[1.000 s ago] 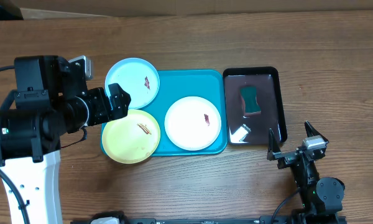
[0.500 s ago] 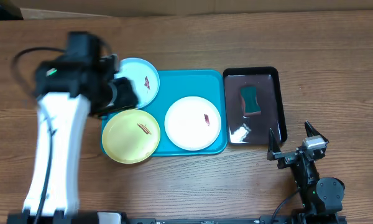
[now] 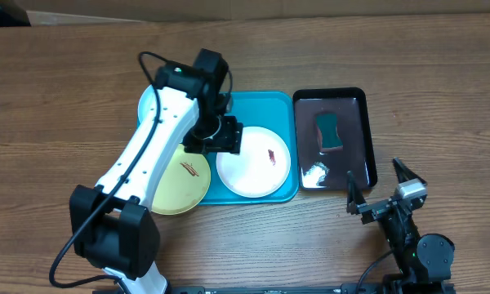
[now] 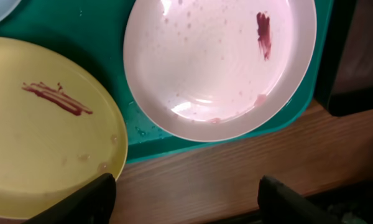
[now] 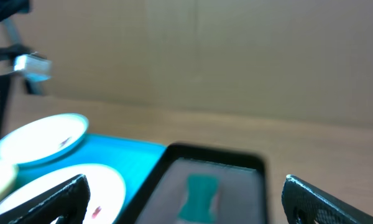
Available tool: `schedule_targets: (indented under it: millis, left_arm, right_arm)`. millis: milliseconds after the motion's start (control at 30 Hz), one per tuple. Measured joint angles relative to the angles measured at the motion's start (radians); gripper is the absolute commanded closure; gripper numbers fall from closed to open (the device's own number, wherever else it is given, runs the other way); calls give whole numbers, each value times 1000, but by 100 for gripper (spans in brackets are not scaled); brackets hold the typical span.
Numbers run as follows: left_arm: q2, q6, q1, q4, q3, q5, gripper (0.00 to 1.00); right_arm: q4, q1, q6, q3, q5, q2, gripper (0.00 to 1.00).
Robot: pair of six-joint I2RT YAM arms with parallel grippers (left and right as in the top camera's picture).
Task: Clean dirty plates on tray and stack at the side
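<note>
Hanging open and empty by the white plate (image 3: pixel 257 167), the left gripper (image 3: pixel 227 137) is clear of the overhanging yellow plate (image 3: pixel 184 175)

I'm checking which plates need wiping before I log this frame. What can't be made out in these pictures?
- light blue plate: overhead, the left arm covers most of it, so any smear there is unseen; the left wrist view cuts it at a corner.
- yellow-green plate: overhead, the arm hides its left side.
- sponge in the black tray: right wrist view, blurred, and the bottom edge cuts it off.
</note>
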Motion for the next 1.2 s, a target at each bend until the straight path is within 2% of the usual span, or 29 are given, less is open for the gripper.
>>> schedule_targets:
  millis: [167,300,367,400,433,600,667,700,733,800,867,1200]
  left_arm:
    - [1,-2,3,14,1,0,25]
    - [1,-20,5,18,4,-11,27]
    - [1,-36,4,22,4,-21,27]
    - [1,-48,3,23,3,-28,27]
    - [1,-58,3,28,3,-34,27]
    - [0,-91,-18,146,-68,-67,31]
    - [0,-103,-29,197,-120,-71,38]
    - [0,-108,-31,222,-146,-74,45]
    - [0,-113,-31,243,-175,-77,49]
    - [0,-110,-31,278,-221,-82,50]
    - [0,-112,-29,303,-256,-87,50]
    - [0,-113,-29,388,-303,-158,54]
  right_arm:
    - [-153,0,82,88,-56,27,0]
    - [-285,0,105,365,-36,159,0]
    - [-401,0,107,578,-22,283,0]
    - [-497,0,96,731,-16,402,0]
    - [-534,0,93,779,-13,441,0]
    - [-925,0,79,1212,-33,904,0]
    - [-1035,0,79,1326,-70,1053,0]
    - [-1083,0,77,1374,-87,1120,0]
    - [-1130,0,77,1415,-103,1184,6]
    - [-1183,0,76,1469,-125,1283,21]
    - [-1204,0,72,1488,-142,1357,29]
    - [-1222,8,72,1489,-148,1604,35]
